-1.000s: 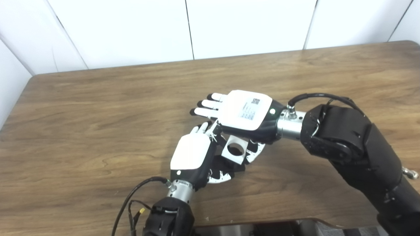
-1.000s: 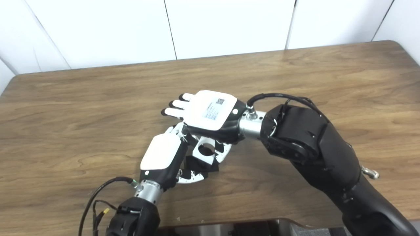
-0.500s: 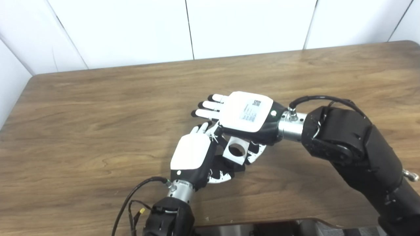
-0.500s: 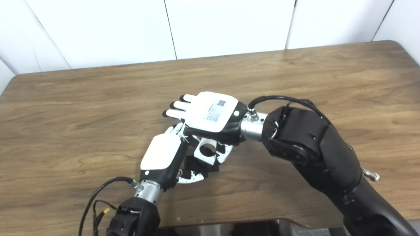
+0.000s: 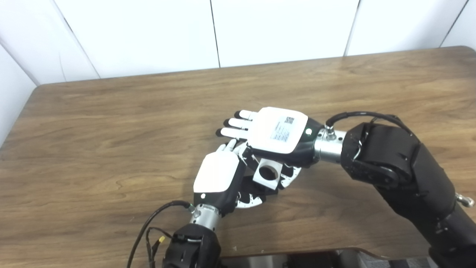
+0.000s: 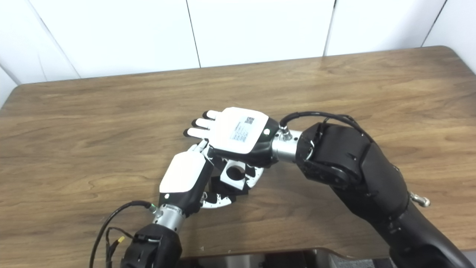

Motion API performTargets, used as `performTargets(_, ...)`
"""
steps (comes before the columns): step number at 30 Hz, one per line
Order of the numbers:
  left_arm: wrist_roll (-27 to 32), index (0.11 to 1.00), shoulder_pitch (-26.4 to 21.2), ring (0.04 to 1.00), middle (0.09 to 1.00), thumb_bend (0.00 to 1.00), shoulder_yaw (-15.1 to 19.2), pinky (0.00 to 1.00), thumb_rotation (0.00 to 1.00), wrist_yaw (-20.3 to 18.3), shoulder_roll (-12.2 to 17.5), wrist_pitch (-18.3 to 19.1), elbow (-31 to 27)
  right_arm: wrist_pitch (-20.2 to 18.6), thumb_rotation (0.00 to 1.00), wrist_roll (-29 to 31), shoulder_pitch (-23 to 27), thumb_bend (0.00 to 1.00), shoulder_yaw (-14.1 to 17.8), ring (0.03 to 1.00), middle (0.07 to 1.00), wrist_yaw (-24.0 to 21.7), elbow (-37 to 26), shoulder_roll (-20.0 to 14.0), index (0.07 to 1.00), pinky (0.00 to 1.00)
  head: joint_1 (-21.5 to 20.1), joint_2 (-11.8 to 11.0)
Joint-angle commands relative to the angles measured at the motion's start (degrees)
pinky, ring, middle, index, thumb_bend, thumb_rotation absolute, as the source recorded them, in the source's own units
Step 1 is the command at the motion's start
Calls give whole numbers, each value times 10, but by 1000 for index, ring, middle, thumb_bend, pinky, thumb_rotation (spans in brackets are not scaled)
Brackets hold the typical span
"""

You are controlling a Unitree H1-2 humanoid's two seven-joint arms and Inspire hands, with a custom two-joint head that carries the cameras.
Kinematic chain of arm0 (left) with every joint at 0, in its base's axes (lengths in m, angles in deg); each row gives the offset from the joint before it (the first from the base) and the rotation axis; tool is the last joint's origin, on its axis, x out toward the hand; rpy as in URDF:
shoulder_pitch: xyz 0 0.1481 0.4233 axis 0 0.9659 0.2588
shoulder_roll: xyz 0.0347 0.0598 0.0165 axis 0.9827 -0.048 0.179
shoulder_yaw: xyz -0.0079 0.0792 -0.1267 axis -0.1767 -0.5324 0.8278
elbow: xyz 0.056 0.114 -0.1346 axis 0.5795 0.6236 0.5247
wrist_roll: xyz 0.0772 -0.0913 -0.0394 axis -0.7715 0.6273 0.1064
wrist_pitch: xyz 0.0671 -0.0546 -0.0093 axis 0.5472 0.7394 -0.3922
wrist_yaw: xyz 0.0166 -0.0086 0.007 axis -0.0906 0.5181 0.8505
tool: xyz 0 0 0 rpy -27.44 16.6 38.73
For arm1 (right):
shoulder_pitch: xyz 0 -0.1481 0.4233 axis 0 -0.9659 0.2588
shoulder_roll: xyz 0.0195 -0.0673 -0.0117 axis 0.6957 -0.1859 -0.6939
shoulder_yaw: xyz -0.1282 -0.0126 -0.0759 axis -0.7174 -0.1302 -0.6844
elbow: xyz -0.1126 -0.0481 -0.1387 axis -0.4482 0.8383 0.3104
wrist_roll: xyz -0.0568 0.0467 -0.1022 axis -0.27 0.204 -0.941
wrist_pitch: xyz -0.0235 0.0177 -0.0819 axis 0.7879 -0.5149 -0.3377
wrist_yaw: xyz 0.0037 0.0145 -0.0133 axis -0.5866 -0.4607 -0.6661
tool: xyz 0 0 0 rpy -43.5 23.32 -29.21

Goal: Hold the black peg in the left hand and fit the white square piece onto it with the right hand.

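White square piece [image 5: 266, 173] with its round hole is grasped by the right hand [image 5: 279, 130]; at its 8 o'clock, the left hand [image 5: 217, 178] clutches the black peg [image 5: 260, 190] above the bench [image 5: 111, 130]

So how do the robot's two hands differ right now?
The right hand lies flat, back up, fingers stretched out, with the white square piece pinched beneath it; the left hand is also back up, fingers curled around a black part, presumably the peg, mostly hidden. The right hand's back carries a printed label; the left hand's is plain. Both have white backs and dark fingertips.
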Motion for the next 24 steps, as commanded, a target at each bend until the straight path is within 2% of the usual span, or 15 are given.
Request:
performTargets(1, -8, 494, -4, 973, 895, 512, -4, 950, 78, -8, -3, -1, 8, 5, 148, 4, 13, 521, 6, 1000, 999, 15, -2, 4, 492, 1000, -1, 0)
performTargets(14, -9, 497, -4, 972, 898, 512, -10, 956, 81, -4, -5, -4, 14, 13, 146, 3, 16, 523, 1, 1000, 1000, 17, 4, 4, 492, 1000, 1, 0)
performTargets(21, -5, 497, -3, 992, 916, 510, -11, 994, 81, -15, -9, 2, 13, 11, 149, 0, 17, 521, -1, 1000, 1000, 17, 8, 8, 494, 1000, 1, 0)
performTargets(22, -4, 580, -3, 995, 920, 589, -11, 997, 163, -15, -9, 2, 14, 10, 149, 1, 17, 521, -1, 1000, 1000, 17, 8, 8, 494, 1000, 1, 0)
performTargets(24, -3, 663, -3, 997, 925, 659, -11, 994, 243, -17, -10, 4, 15, 10, 147, 0, 16, 522, -2, 1000, 1000, 16, 9, 8, 494, 1000, 1, -1)
